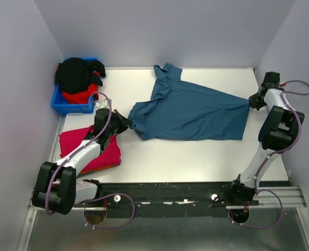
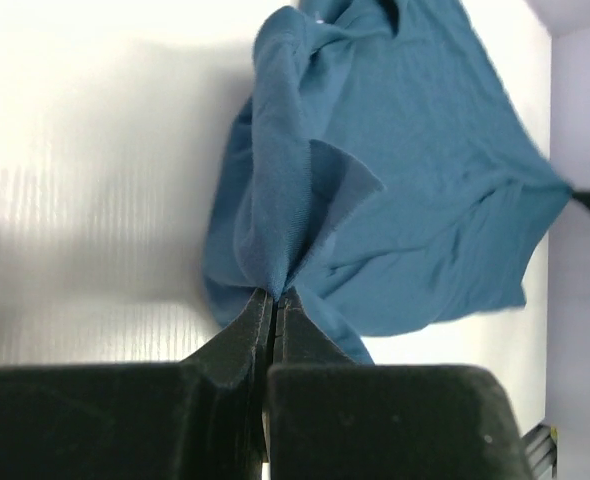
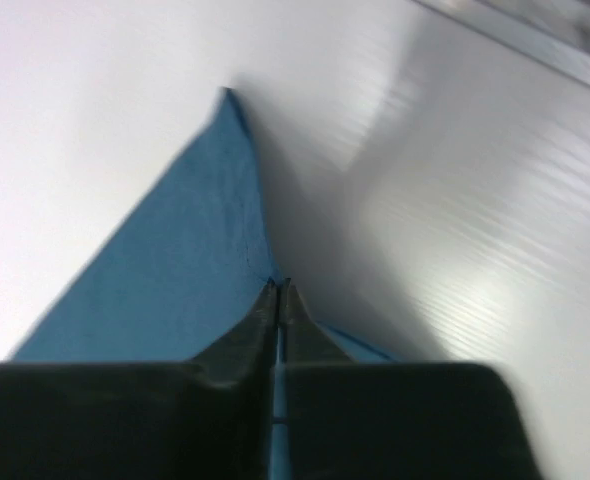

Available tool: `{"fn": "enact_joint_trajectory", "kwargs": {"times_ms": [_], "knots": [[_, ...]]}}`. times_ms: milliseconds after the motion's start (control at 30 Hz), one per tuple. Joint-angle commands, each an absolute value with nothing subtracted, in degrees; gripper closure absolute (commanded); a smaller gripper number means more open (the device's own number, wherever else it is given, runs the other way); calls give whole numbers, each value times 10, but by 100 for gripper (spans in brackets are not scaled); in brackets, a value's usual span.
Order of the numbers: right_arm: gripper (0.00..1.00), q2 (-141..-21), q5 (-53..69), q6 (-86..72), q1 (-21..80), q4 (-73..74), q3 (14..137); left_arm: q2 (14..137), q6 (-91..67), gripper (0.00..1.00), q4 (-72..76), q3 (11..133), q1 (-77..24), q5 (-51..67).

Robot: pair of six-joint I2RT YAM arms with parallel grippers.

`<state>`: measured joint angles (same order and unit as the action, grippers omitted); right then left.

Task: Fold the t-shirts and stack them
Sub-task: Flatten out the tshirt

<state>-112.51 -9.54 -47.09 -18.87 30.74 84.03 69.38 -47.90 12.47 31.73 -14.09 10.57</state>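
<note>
left gripper [image 2: 275,295] pinching shirt [image 1: 191,112] at bunched left edge; right gripper [image 3: 278,285] pinching its right corner; cloth looking light, limp; corners likely gripping best.

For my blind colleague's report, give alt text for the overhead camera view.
A teal-blue t-shirt lies spread across the table, pinched at opposite ends by the left tool and right tool. A folded crimson-pink t-shirt lies at left.

White table [image 1: 196,157], pale lilac walls [image 1: 170,31]
</note>
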Motion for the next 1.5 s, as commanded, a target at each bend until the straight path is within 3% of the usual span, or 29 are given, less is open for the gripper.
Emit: {"fn": "enact_joint_trajectory", "kwargs": {"times_ms": [0,67,133,267,333,500,633,667,1167,1200,1367,1400,1467], "knots": [[70,-1171,-13,-394,-195,376,950,710,-485,100,161,304,-158,138],[44,-1120,21,-378,-186,305,872,707,-473,96,133,307,-158,122],[34,-1059,21,-367,-178,240,785,694,-463,82,106,309,-158,94],[35,-994,13,-327,-157,217,710,655,-455,50,89,301,-158,52],[37,-989,20,-305,-141,216,704,643,-450,45,82,300,-158,39],[41,-1051,3,-276,-105,266,764,627,-433,43,55,308,-159,4],[42,-1117,6,-264,-92,292,827,614,-430,18,44,303,-159,-22],[42,-1128,7,-265,-91,294,834,613,-430,16,45,302,-159,-25],[51,-1194,29,-265,-84,308,890,624,-432,15,57,303,-159,-10],[53,-1195,33,-267,-83,308,890,625,-432,15,56,303,-159,-8],[87,-1177,27,-272,-82,307,874,627,-430,15,62,301,-159,-1],[88,-1167,25,-274,-82,303,866,627,-430,15,63,301,-159,-2],[99,-1151,23,-275,-82,301,855,628,-431,15,65,301,-159,-1]]}}
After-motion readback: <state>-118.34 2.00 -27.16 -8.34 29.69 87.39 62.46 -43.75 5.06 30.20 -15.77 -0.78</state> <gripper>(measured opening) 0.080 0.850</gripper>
